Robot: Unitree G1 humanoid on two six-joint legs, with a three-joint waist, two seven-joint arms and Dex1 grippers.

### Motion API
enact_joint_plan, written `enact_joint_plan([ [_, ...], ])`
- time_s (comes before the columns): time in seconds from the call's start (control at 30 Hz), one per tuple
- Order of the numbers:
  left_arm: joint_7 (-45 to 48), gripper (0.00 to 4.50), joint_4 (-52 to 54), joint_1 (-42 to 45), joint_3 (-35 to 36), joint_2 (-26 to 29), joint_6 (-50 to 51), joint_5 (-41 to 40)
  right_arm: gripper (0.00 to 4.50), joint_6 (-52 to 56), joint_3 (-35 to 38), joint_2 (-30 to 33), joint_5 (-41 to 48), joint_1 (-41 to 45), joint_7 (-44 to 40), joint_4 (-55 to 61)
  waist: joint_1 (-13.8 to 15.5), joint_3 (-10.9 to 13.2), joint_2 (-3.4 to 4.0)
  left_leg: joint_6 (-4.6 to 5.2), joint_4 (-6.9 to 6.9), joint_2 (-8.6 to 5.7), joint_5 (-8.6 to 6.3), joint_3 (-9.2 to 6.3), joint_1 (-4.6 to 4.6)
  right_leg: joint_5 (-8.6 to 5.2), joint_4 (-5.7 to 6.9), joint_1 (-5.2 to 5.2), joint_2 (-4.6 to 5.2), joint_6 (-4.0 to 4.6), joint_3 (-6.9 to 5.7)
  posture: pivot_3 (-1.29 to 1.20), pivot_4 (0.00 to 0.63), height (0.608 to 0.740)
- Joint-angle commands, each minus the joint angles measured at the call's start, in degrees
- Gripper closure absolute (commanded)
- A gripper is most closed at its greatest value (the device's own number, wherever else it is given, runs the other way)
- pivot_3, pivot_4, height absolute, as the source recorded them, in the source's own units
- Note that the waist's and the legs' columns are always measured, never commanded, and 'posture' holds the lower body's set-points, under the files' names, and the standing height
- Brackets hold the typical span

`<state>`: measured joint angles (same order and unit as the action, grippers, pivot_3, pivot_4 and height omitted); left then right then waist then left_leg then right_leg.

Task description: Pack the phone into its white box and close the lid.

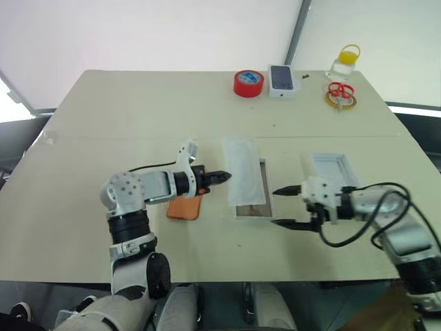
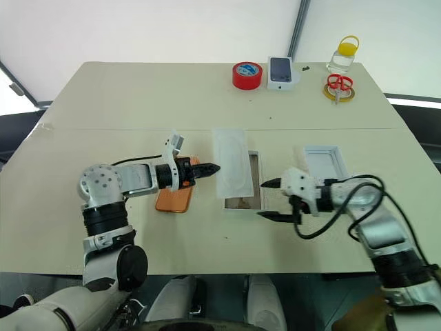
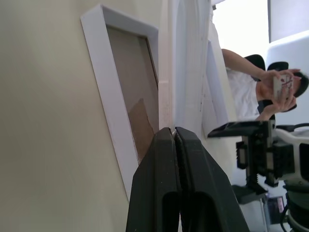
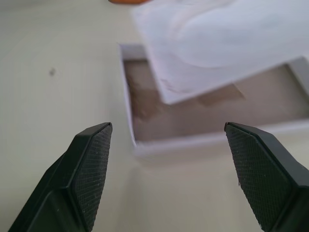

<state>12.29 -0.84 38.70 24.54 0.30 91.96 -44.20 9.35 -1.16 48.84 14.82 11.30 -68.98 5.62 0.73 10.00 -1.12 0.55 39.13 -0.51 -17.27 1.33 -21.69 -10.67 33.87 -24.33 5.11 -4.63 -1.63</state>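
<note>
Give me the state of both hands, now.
Left hand: shut, fingertips at the edge of the white moulded tray; a grip on it cannot be told.
Right hand: open, holding nothing, beside the white box.

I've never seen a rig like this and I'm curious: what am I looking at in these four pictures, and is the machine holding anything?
It is a two-armed robot working at a table. Two pictures come from cameras in its head, looking down over its arms. The other two come from a camera on each wrist, looking along that arm's two black fingers.

On the table lie an orange phone, a white box with a brown floor, and its white lid. At the far edge are a red tape roll, a small phone carton and red scissors.

The left gripper is shut, and it seems to pinch the edge of a white moulded tray tilted over the box. The right gripper is open and holds nothing.
</note>
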Motion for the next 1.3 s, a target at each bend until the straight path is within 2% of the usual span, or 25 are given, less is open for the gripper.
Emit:
enact_joint_plan([
  [0.03,1.12,4.5,1.46,0.1,-2.09,-0.13,-0.98,-0.19,0.61,-2.35,3.1,0.77,0.18,-0.36,1.14,-0.88,-0.14,0.01,-0.02,0.0,0.0,0.02,0.0,0.0,0.0,0.0,0.0,0.0,-0.02,0.0,0.0,0.0,0.15,0.739],
  [0.33,2.02,4.5,-1.88,0.16,-4.8,-0.15,-3.74,0.29,0.61,-3.63,3.03,-0.13,-0.34,-0.48,3.67,-0.51,0.0,0.02,-0.03,0.0,0.0,0.02,0.0,0.01,-0.03,0.0,-0.04,-0.01,-0.03,0.0,0.0,0.0,0.15,0.739],
  [0.37,1.95,3.89,-2.21,0.4,-4.63,-0.21,-3.49,0.35,0.54,-3.92,3.08,-0.05,-0.5,-0.58,3.81,-0.52,0.02,0.02,-0.03,0.0,0.0,0.02,0.0,0.01,-0.04,0.0,-0.04,-0.01,-0.03,0.0,0.0,0.0,0.15,0.739],
  [0.43,1.93,3.09,-2.74,1.13,-3.92,-0.54,-2.93,0.01,0.54,-3.91,3.31,0.06,-0.26,-0.62,3.91,-0.55,0.01,0.02,-0.03,0.0,0.01,0.02,0.0,0.0,-0.06,-0.01,-0.07,-0.01,-0.03,0.01,0.0,0.0,0.15,0.739],
  [0.53,3.23,1.59,-2.01,1.67,-6.27,1.37,-3.26,0.17,0.54,-3.59,3.34,-0.36,0.18,0.14,4.29,-0.65,-0.02,0.03,-0.05,0.0,0.01,0.02,0.0,0.0,-0.07,0.0,-0.1,-0.01,-0.03,0.01,0.0,0.0,0.15,0.739],
  [0.77,8.9,1.59,0.16,2.88,-11.2,9.16,-7.7,0.24,0.54,-3.0,3.16,-5.52,1.69,5.57,8.02,-0.69,-0.19,0.05,-0.02,0.0,-0.01,0.08,0.0,0.0,-0.08,0.01,-0.08,-0.09,-0.08,0.0,-0.01,0.0,0.15,0.739],
  [0.87,12.44,1.53,3.34,1.67,-12.22,12.29,-17.14,1.95,1.42,-1.46,1.57,-9.13,1.56,8.59,10.32,-1.49,-0.09,0.06,-0.03,-0.01,-0.01,0.08,0.01,-0.01,-0.15,0.01,-0.08,-0.14,-0.06,0.01,-0.01,0.0,0.15,0.739],
  [0.97,18.81,1.53,5.81,-3.43,-18.69,19.63,-34.84,11.01,2.92,-4.28,-4.34,-12.64,-6.38,10.93,14.53,-4.9,-0.3,0.05,-0.01,-0.03,-0.03,0.09,0.02,-0.01,-0.15,0.01,-0.08,-0.16,-0.04,0.04,0.0,0.0,0.15,0.739],
  [1.0,20.5,1.53,5.91,-5.07,-19.78,21.41,-39.08,12.9,3.53,-6.05,-6.43,-13.55,-9.67,11.74,16.25,-6.43,-0.48,0.04,0.0,-0.07,-0.09,0.1,0.03,0.04,-0.11,0.02,-0.08,-0.17,-0.04,0.07,0.01,0.0,0.15,0.739],
  [1.07,21.91,1.53,5.18,-6.97,-19.94,22.86,-44.34,14.32,4.45,-9.03,-8.92,-14.97,-14.34,13.11,19.17,-9.33,-0.49,0.06,0.03,-0.13,-0.18,0.12,0.06,0.08,-0.08,0.0,-0.08,-0.21,-0.03,0.15,0.03,0.0,0.15,0.739],
  [1.2,22.37,1.53,1.85,-11.6,-26.51,29.24,-63.07,28.44,4.45,-10.24,-11.78,-17.0,-18.95,15.63,22.46,-13.56,0.04,0.09,0.03,-0.31,-0.05,0.03,0.19,0.04,-0.6,0.09,-0.05,-0.62,0.06,0.31,0.0,0.0,0.15,0.739],
  [1.27,23.11,1.53,0.83,-13.54,-26.48,30.01,-68.64,30.15,4.45,-11.01,-12.36,-17.11,-19.21,16.02,21.97,-13.73,0.09,0.09,0.03,-0.31,-0.03,-0.01,0.19,0.03,-0.66,0.1,-0.05,-0.66,0.1,0.33,-0.02,0.0,0.15,0.739],
  [1.3,23.36,1.53,0.91,-14.81,-24.31,29.53,-69.49,28.65,4.45,-11.68,-13.36,-16.28,-19.58,15.88,20.19,-13.36,0.06,0.09,0.03,-0.29,-0.03,-0.01,0.18,0.03,-0.68,0.1,-0.08,-0.66,0.11,0.33,-0.04,0.0,0.15,0.739],
])
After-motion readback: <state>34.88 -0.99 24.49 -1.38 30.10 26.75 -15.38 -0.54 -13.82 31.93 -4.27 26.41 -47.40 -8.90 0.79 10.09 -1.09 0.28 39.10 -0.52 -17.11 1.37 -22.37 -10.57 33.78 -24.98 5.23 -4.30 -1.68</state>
